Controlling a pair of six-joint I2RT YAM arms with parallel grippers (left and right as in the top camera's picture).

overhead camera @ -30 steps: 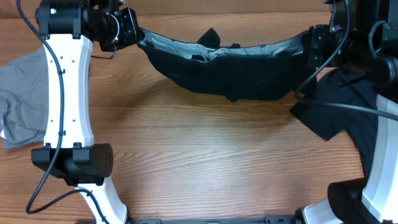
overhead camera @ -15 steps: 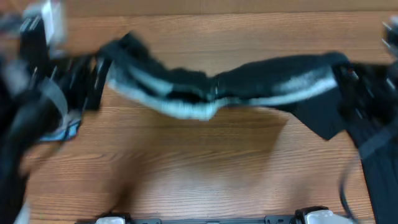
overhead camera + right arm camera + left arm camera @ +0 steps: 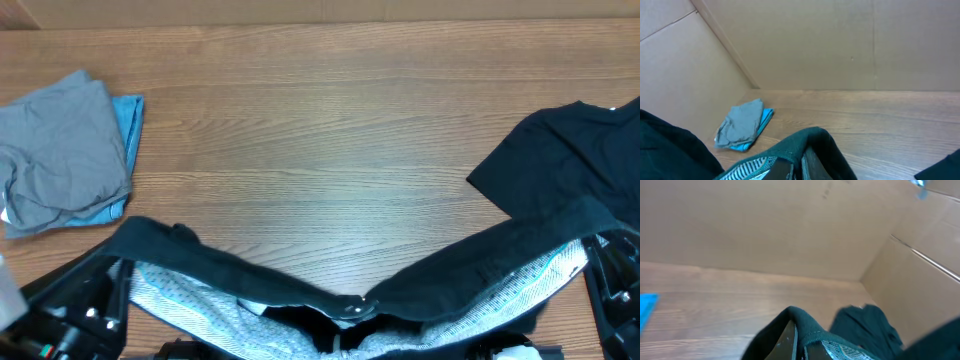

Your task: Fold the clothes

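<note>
Both arms are raised high over the table's (image 3: 320, 150) near edge, the black pants (image 3: 300, 285) stretched between them. The left gripper (image 3: 799, 345) and the right gripper (image 3: 796, 170) each pinch one end tight.

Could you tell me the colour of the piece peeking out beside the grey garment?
The piece is light blue, clearest in the overhead view.

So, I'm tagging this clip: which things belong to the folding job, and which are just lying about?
Job: black pants, black garment, grey garment, light-blue piece.
Lying about: nothing loose; only the table and cardboard walls.
</note>
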